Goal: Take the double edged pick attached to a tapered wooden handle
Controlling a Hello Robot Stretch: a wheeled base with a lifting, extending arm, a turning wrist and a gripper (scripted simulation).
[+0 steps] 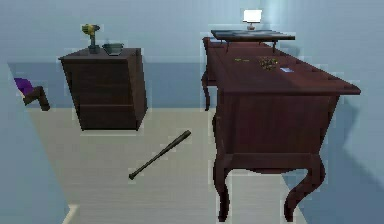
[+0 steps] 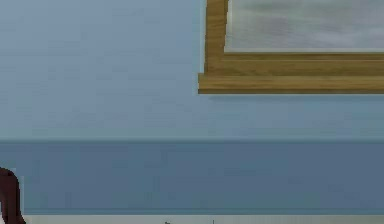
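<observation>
A long dark stick-like object with a thicker end (image 1: 160,155) lies on the pale floor between the dresser and the desk, slanting from lower left to upper right; its shape reads more like a bat than a pick. On the dark red desk top (image 1: 300,85) lie a few small items: a little brownish cluster (image 1: 267,65) and a small pale blue piece (image 1: 287,70).
A dark wooden dresser (image 1: 103,90) stands at the back left with a yellow power drill and a grey bowl on top. A lit lamp (image 1: 252,17) sits behind the desk. A purple-seated chair (image 1: 26,92) is at the left edge. A wood-framed window is set in the blue wall.
</observation>
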